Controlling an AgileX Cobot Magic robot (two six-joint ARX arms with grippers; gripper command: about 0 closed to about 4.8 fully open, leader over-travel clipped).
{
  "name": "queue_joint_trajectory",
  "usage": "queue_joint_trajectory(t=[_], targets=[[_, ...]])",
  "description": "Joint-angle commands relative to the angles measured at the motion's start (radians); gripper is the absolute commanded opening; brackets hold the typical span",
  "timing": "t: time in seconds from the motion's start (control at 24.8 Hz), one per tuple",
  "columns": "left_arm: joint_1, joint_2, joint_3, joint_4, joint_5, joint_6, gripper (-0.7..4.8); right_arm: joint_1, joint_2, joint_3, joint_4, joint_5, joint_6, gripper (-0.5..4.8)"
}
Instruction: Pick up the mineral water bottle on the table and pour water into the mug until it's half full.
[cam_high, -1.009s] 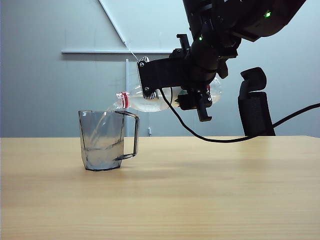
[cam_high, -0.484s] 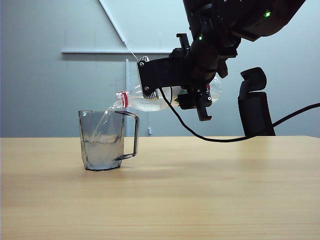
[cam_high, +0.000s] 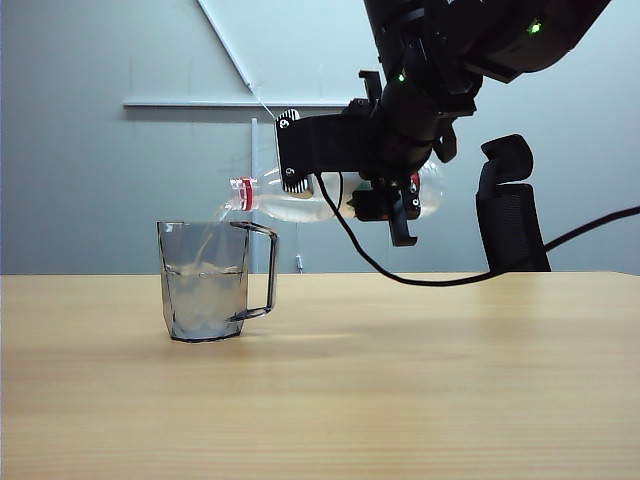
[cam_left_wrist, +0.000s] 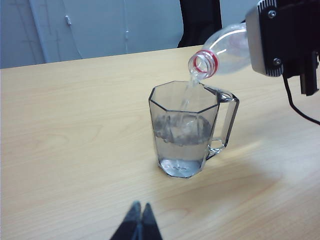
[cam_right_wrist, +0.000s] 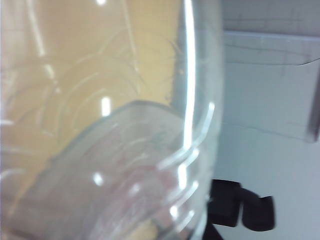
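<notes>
The mineral water bottle (cam_high: 285, 205) lies nearly level in the air, its red-ringed open mouth over the mug's rim. My right gripper (cam_high: 395, 195) is shut on the bottle's body. A thin stream of water (cam_high: 210, 235) falls into the smoky-grey mug (cam_high: 205, 290), which stands on the table (cam_high: 400, 380) with water about halfway up. The left wrist view shows the mug (cam_left_wrist: 185, 135), the bottle mouth (cam_left_wrist: 204, 62) and my left gripper (cam_left_wrist: 140, 214), shut and empty above the table, short of the mug. The bottle wall (cam_right_wrist: 110, 125) fills the right wrist view, hiding the jaws.
A black cable (cam_high: 450, 280) hangs from the right arm and trails off to the right above the table. A black chair back (cam_high: 510, 210) stands behind the table's far edge, in front of a grey wall.
The water level in the mug has risen. The bottle's neck has lifted slightly toward level as the right wrist rolled. The left gripper has not moved.
</notes>
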Motion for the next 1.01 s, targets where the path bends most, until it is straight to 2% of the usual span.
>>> queue_joint_trajectory(t=[0.04,0.16,0.48,0.57,0.65,0.69,0.85,1.01], targets=[[0.000,0.000,0.002,0.006,0.003,-0.003,-0.02,0.003,-0.010,0.007,0.003,-0.005,0.105,2.46],[0.000,0.000,0.002,0.006,0.003,-0.003,-0.02,0.004,-0.010,0.007,-0.016,-0.005,0.251,2.46],[0.000,0.000,0.002,0.006,0.003,-0.003,-0.02,0.030,-0.010,0.007,-0.016,-0.005,0.469,2.42],[0.000,0.000,0.002,0.006,0.003,-0.003,-0.02,0.039,-0.010,0.007,-0.016,-0.009,0.567,2.42],[0.000,0.000,0.002,0.006,0.003,-0.003,-0.02,0.039,-0.011,0.007,-0.017,-0.022,0.787,2.42],[0.000,0.000,0.002,0.006,0.003,-0.003,-0.02,0.039,-0.012,0.007,-0.022,-0.026,0.850,2.42],[0.000,0.000,0.002,0.006,0.003,-0.003,-0.02,0.037,-0.013,0.007,-0.044,-0.039,1.059,2.42],[0.000,0.000,0.002,0.006,0.003,-0.003,-0.02,0.029,-0.013,0.006,-0.074,-0.129,1.233,2.42]])
